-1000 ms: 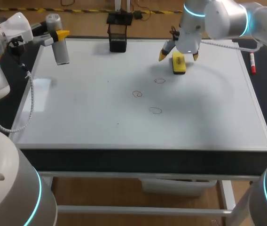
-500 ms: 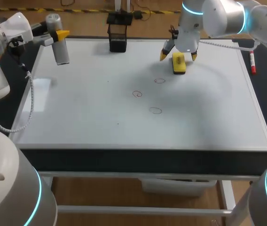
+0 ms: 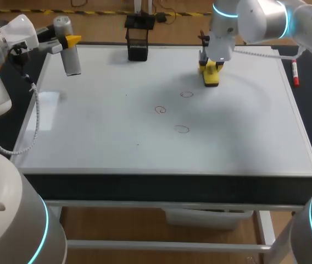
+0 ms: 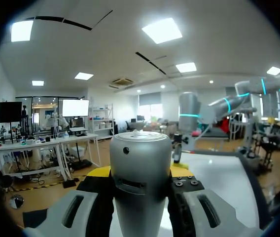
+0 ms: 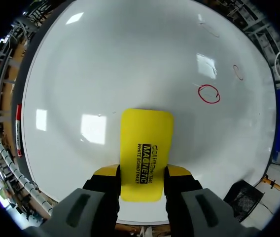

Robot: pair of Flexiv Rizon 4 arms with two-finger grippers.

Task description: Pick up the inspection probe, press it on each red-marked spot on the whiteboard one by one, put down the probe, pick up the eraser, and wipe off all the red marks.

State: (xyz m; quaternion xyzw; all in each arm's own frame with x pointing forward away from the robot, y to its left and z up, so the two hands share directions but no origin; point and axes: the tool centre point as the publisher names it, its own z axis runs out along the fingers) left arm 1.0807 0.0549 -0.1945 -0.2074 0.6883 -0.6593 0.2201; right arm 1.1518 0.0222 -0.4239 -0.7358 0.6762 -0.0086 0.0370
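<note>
right gripper clamped on the yellow eraser, one finger against each long side near its rear end, at the far side of the whiteboard, where the eraser appears to lie flat on the surface

the grip sits toward one end, so the free end could likely tip up in a drag; the wipe would go best with the pad kept level and pressed evenly, slid rather than lifted toward the nearest of the three red rings, which lies just ahead of the eraser and off to one side; the other two lie farther on toward the board's middle, and each wants a full pass over its whole outline, not a graze at the edge

left gripper closed around the silver probe, held off the table over the board's far left corner, well apart from the rings and out of the wiping path

a black holder stands at the far edge between the two arms, a red marker lies just off the board's right edge, and a cable trails along the left edge; none of them lies between eraser and rings
</note>
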